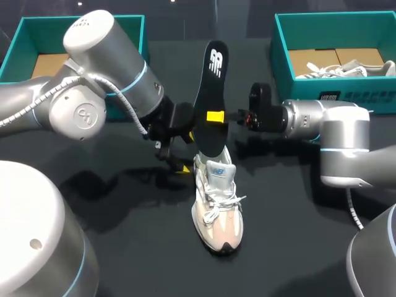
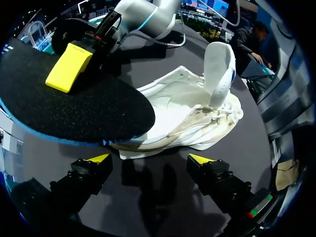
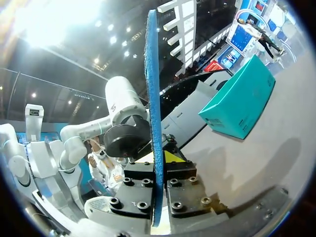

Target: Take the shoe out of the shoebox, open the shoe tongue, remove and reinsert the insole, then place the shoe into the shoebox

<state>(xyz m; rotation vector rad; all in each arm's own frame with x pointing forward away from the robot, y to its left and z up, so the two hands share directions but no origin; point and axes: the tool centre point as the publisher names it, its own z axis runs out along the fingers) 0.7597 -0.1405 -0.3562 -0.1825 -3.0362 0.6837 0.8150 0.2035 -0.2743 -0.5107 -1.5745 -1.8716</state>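
Two arms meet over the shoe (image 1: pixel 217 199), which stands upright on the dark table (image 1: pixel 291 238), out of both boxes, toe toward the robot and heel away. Its laces lie loose and the tongue (image 2: pixel 219 74) is pulled up, leaving the opening bare in the left wrist view.

The insole (image 1: pixel 210 93) is out of the shoe and held nearly on end above the heel, black face toward the head camera, lower end down at the shoe's collar. Whether that end touches the shoe cannot be told. The right gripper (image 1: pixel 215 117), coming in level from the right, is clamped on the insole about halfway along its length. One yellow tip presses the black face, and the right wrist view shows the insole's blue edge (image 3: pixel 153 118) running straight between the two finger blocks.

The left gripper (image 2: pixel 149 160) sits low beside the shoe's heel with its fingers spread wide and nothing between them. From its own camera the shoe lies just ahead of the yellow tips and apart from them, with the insole's rounded end hanging over the near side of the shoe.

One teal box (image 1: pixel 18 52) sits at the table's far left, behind the left arm. The other box (image 1: pixel 281 52), at the far right, holds a second shoe (image 1: pixel 346 68)
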